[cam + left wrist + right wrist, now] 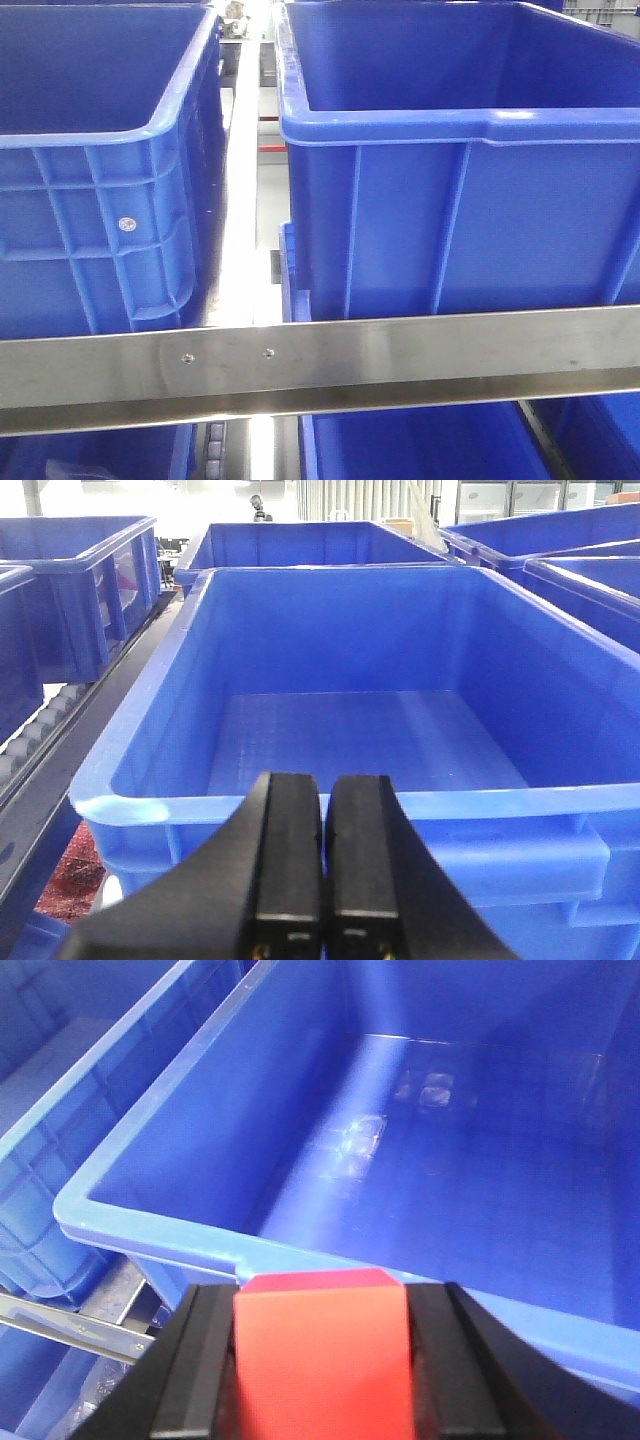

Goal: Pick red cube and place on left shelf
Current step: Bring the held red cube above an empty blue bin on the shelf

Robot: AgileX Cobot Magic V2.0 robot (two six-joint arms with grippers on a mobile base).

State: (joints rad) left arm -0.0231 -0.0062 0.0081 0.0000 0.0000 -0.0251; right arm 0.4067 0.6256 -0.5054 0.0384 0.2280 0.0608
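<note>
Between the black fingers (195, 1380) of the right claw (322, 1370) sits the red cube (322, 1355), clamped on both sides so that its flat face and top edge fill the bottom of the right wrist view. Just beyond the cube lies the pale rim of a blue bin (150, 1222), whose smooth floor shines with reflected light; the cube hangs over the near edge of that bin, at the rim rather than inside it. To the left of this bin another blue bin (60, 1110) stands beside it, and a strip of metal rail (70, 1325) shows below the corner. Seen from the left wrist, the left claw (322, 855) has its two black fingers (288, 850) pressed together with only a thin seam between them and nothing held. It is poised just before the near rim of a large blue tub (340, 805), with more blue tubs (80, 575) lined up behind and to either side, and a roller track (30, 742) running along the left. From the front camera, two blue crates stand side by side, the left crate (100, 220) and the right crate (460, 210), separated by a narrow bright gap. A steel bar (320, 365) crosses the view below them, with two small screws near its left part. Neither claw nor the cube appears in this front view.
</note>
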